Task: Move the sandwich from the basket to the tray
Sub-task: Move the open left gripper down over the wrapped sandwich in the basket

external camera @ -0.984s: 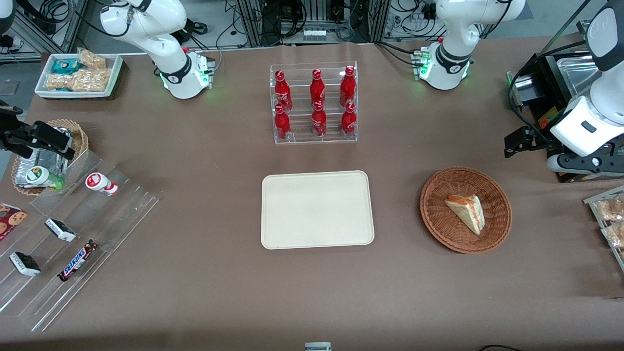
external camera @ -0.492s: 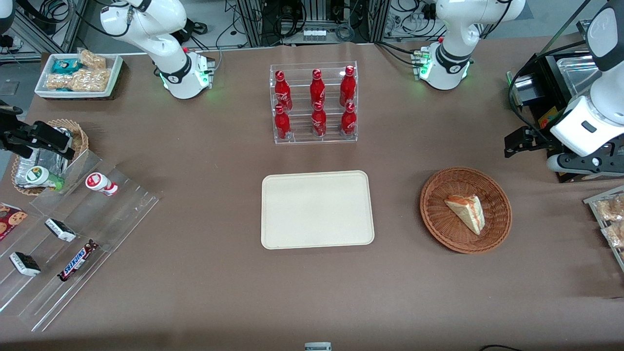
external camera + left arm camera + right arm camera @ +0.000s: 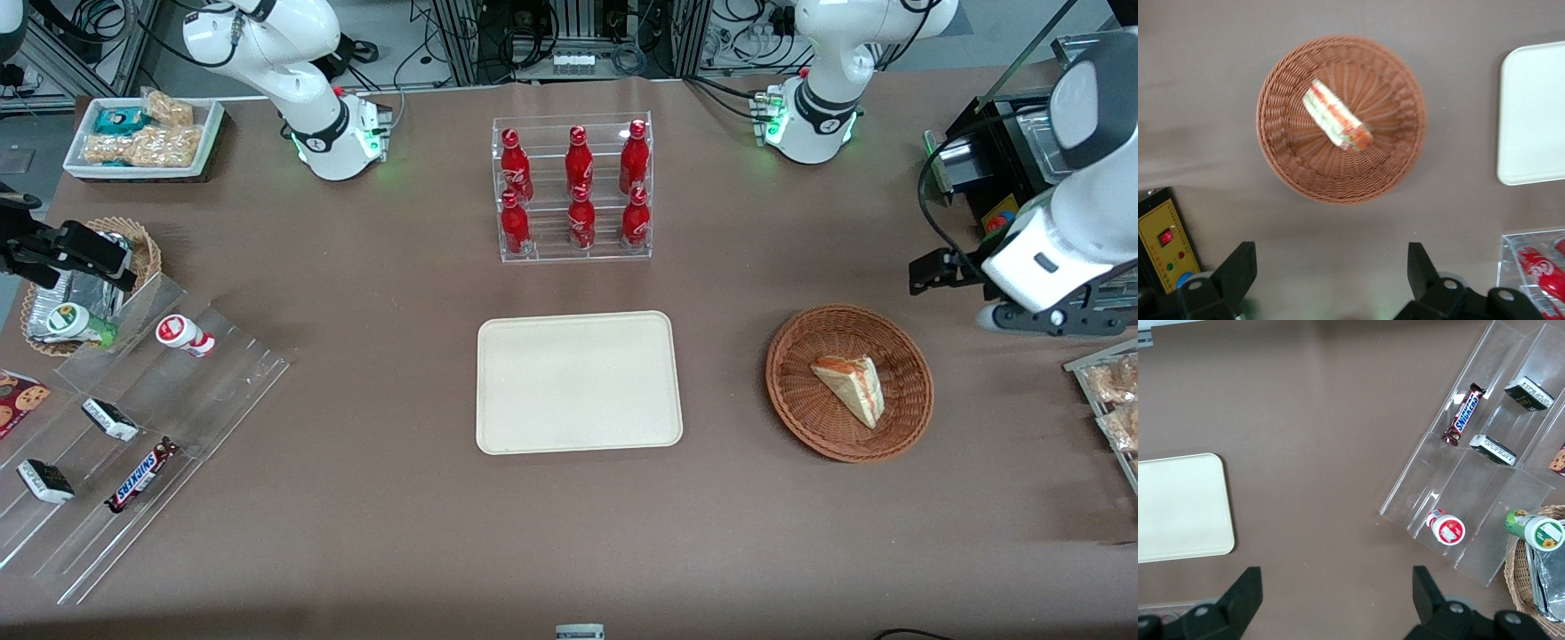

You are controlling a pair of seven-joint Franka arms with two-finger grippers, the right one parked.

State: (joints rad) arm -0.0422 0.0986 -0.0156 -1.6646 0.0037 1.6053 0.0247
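In the front view the sandwich [image 3: 850, 388] lies in the basket [image 3: 800, 418] at the right of the frame, a little below mid-height, its pale wrapped wedge pointing toward the lower right of the picture with the reddish filling edge along its upper side. The basket sits on the brown table [image 3: 373, 533], well apart from the tray [image 3: 579, 382], which lies bare at the frame's centre, toward the parked arm's end from the basket.

The gripper [image 3: 929, 269] hangs at the right edge of the front view, above and to the right of the basket, nearer to the front camera than the basket's rim and clear of it. It touches nothing.

In the wrist view the two dark fingers [image 3: 1237, 272] stand wide apart with only bare table between them, so the jaws are open and hold nothing. The sandwich [image 3: 1337, 125] sits inside the basket [image 3: 1275, 157], its green and red filling showing along one edge, and it lies ahead of the fingertips, roughly in line with the gap between them but not within it. A corner of the tray [image 3: 1531, 113] shows beside the basket.
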